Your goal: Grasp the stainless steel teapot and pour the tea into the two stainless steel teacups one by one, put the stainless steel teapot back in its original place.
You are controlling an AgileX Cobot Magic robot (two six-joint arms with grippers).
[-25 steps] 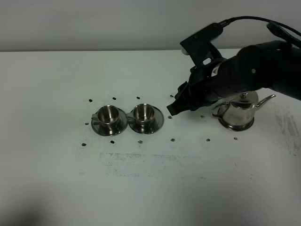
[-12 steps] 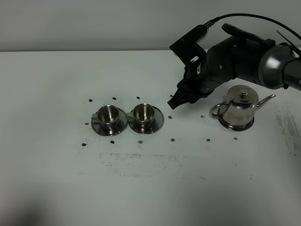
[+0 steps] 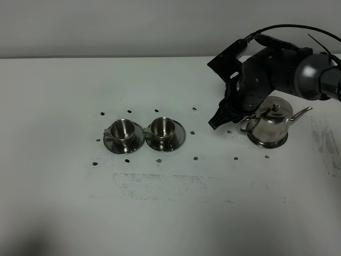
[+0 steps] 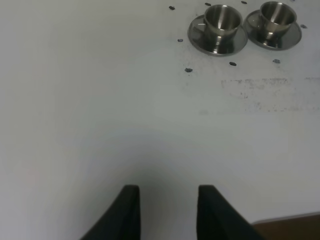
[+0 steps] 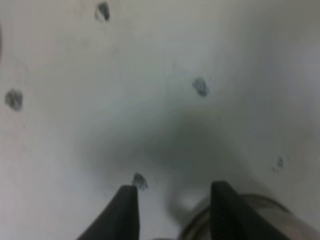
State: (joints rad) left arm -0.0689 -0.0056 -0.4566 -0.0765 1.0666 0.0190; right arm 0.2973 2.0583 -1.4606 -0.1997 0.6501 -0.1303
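Note:
The stainless steel teapot [image 3: 272, 124] stands upright at the right on its round steel base [image 3: 269, 143], with its spout pointing right and its loop handle pointing left. The two stainless steel teacups [image 3: 122, 129] [image 3: 162, 128] sit on their saucers side by side at centre-left. They also show in the left wrist view [image 4: 222, 17] [image 4: 276, 12]. My right gripper [image 3: 215, 123] is open, low over the table just left of the teapot's handle. In the blurred right wrist view, the gripper [image 5: 175, 210] has a steel edge [image 5: 260, 212] by one finger. My left gripper [image 4: 167, 210] is open and empty, far from the cups. No tea is visible.
Small black marks [image 3: 195, 158] dot the white table around the cups and teapot. Grey scuffs [image 3: 160, 181] run in front of the cups. The table's edge [image 4: 290, 225] shows close by my left gripper.
My right gripper has moved right, away from the right cup and closer to the teapot's handle. The teapot and cups have not moved.

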